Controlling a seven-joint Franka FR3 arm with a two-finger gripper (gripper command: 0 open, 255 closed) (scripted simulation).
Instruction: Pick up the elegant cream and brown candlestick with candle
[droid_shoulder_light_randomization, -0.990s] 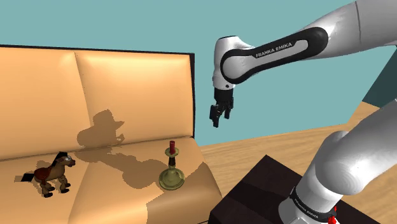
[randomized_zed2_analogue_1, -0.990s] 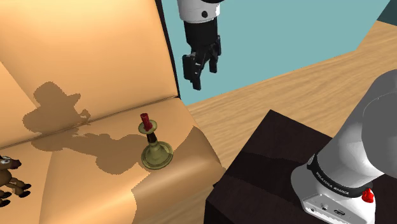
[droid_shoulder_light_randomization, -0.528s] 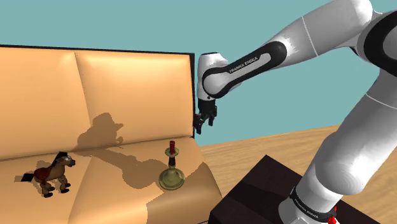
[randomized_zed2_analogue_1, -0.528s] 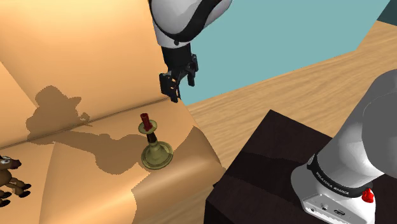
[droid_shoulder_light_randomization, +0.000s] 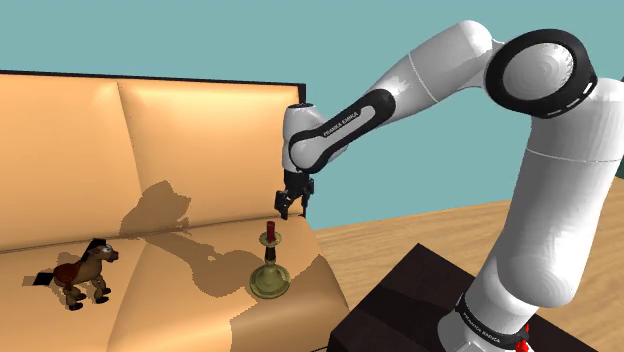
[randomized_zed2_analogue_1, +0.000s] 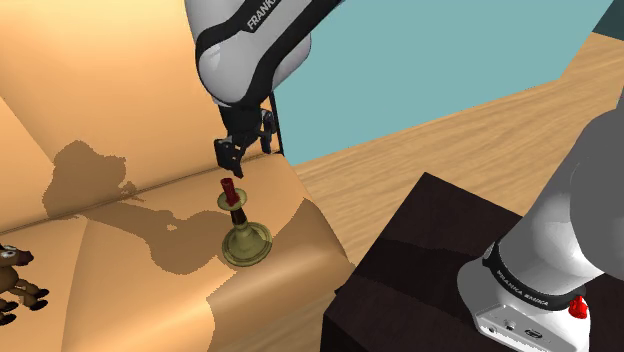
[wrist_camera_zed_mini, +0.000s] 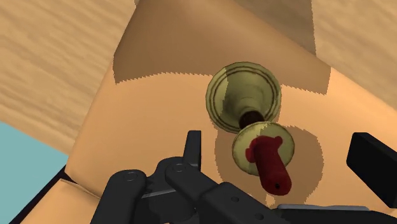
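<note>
- Fingers (wrist_camera_zed_mini: 193, 147) of the all-black two-finger gripper (droid_shoulder_light_randomization: 291, 206) stand spread apart, touching nothing.
- Brass-coloured, round-based candlestick with a dark red candle (droid_shoulder_light_randomization: 269, 272) stands upright on the tan sofa seat (droid_shoulder_light_randomization: 180, 295), just beneath the gripper.

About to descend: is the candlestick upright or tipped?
Upright. The candlestick stands on its round base on the sofa seat, red candle pointing up at the gripper.
</note>
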